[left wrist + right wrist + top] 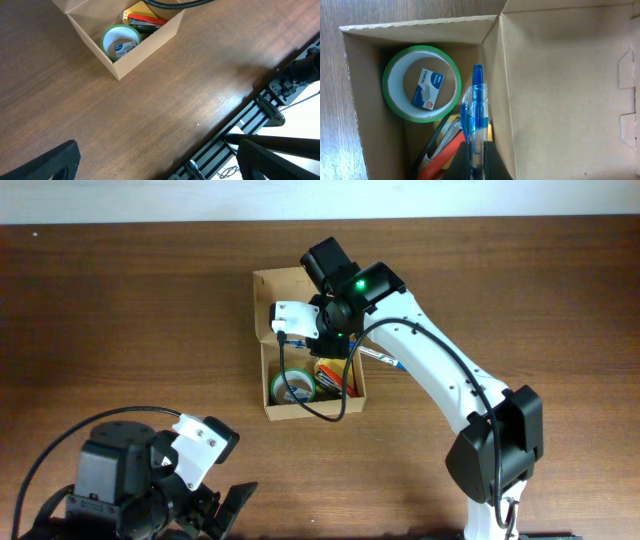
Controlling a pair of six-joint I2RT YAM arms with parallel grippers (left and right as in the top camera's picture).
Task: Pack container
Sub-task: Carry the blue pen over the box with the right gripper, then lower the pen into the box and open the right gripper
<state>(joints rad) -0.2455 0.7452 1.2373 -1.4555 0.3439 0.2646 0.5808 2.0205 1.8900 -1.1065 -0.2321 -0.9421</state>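
Container [315,411]: middle of table [120,300], flap open; holds green tape roll [392,85], staples box [427,88] inside the roll, pens
Right gripper [477,157]: clamped on blue pen [476,100] above container
Left gripper [160,162]: jaws wide, empty, well apart from container
Right wrist view only: the gripped pen, hidden overhead by the arm

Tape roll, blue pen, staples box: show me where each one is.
tape roll [395,95], right wrist view, white inner wall.
blue pen [476,95], right wrist view, mid barrel.
staples box [427,89], right wrist view, top face.
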